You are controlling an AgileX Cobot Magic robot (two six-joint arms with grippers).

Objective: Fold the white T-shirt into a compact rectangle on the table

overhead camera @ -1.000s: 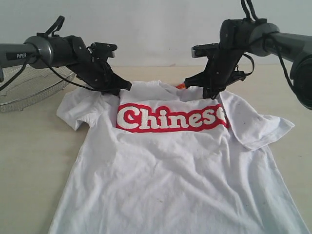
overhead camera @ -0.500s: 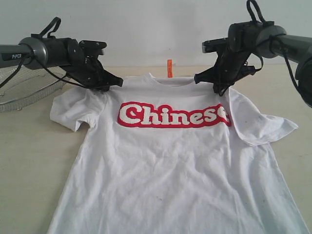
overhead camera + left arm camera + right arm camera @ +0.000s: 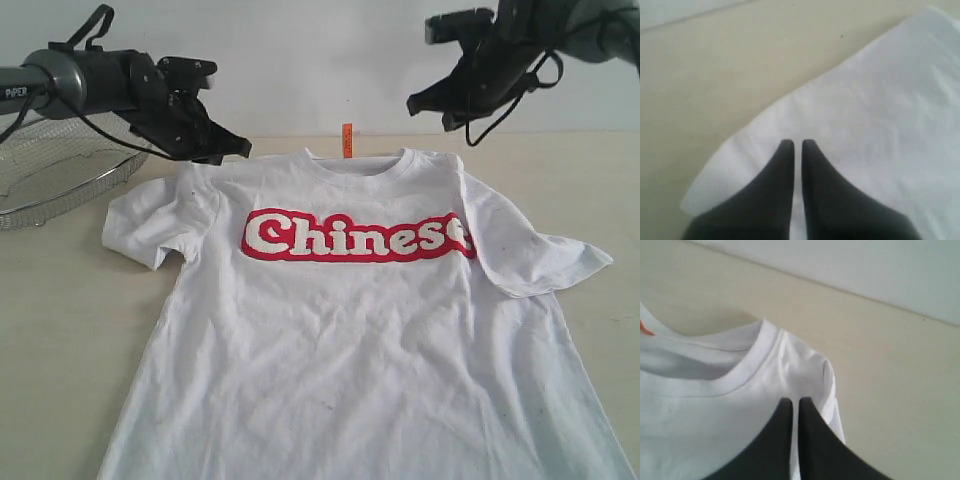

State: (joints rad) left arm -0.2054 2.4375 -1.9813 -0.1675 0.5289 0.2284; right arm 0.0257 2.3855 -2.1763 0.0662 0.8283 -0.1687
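The white T-shirt (image 3: 350,330) lies chest up and spread flat on the table (image 3: 60,330), with the red-outlined lettering (image 3: 355,237) across the chest and the orange neck tag (image 3: 347,140) standing at the collar. My left gripper (image 3: 238,150) hovers just over the shirt's left shoulder, shut and holding nothing. In the left wrist view its tips (image 3: 797,144) are above white cloth (image 3: 875,115). My right gripper (image 3: 415,103) is raised well above the right shoulder, shut and empty. In the right wrist view it (image 3: 792,401) sits over the shoulder cloth beside the collar (image 3: 747,362).
A round wire-mesh basket (image 3: 50,175) sits at the far left behind the left arm. The shirt's right sleeve (image 3: 545,265) lies creased and partly folded. Bare tabletop (image 3: 890,370) runs beyond the shoulder to a pale wall (image 3: 865,270).
Both grippers pulled the shoulders back and flattened the collar, then let go. The right gripper has risen clear of the shirt; the left has lifted slightly.
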